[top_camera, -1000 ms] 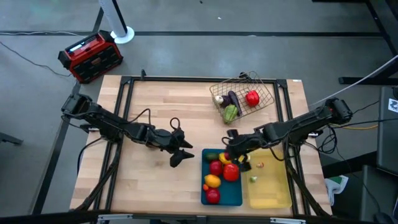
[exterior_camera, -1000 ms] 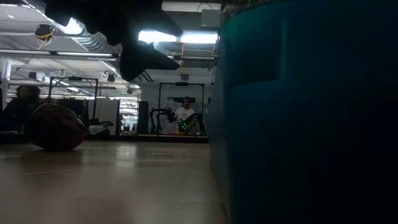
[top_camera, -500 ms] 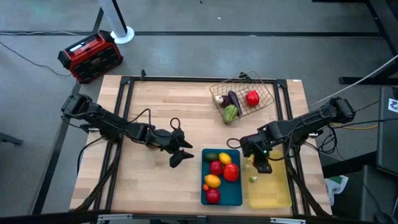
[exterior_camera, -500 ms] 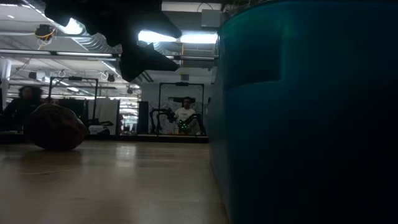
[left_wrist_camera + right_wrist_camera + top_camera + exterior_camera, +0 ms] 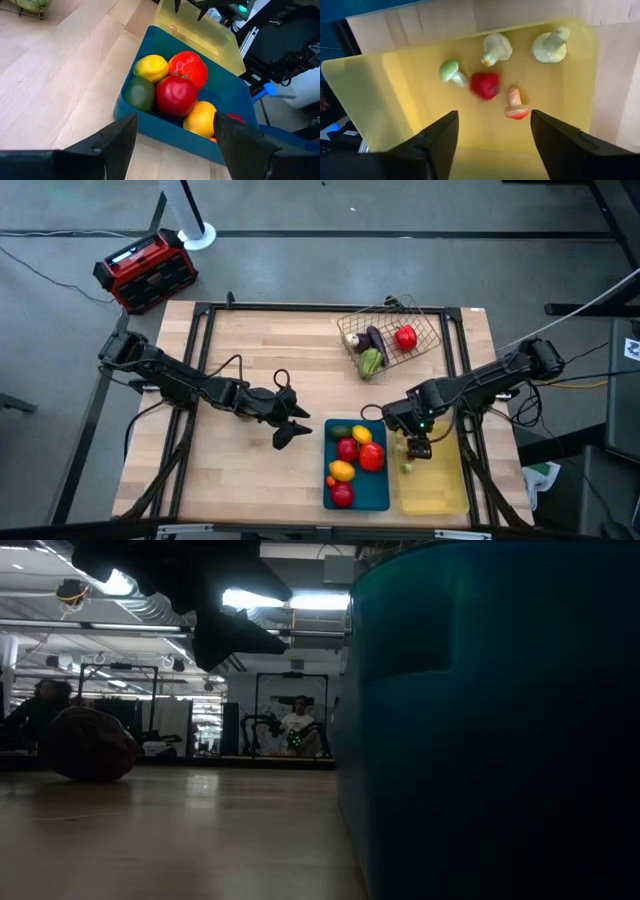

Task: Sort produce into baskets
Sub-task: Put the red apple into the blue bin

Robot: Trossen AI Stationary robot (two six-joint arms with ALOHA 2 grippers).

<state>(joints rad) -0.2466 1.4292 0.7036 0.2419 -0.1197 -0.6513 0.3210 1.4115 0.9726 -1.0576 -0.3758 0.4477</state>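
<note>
Only from the right wrist, between spread jaws: mushrooms (image 5: 550, 45) and a red piece (image 5: 485, 85) inside the yellow tray (image 5: 365, 95).

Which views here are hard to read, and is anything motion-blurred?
Low view: mostly blocked by the blue tray, dim, backlit by ceiling lights. Right wrist view: a red piece in the yellow tray is smeared, the mushrooms sharp. High and left wrist views: evenly lit, clear.

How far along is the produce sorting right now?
Nearly done. The blue tray holds round fruits, the wire basket holds vegetables, and the yellow tray holds mushrooms. The right gripper stands open above the yellow tray, a small red piece just under it. The left gripper waits, open and empty. One loose piece of produce shows on the table.
</note>
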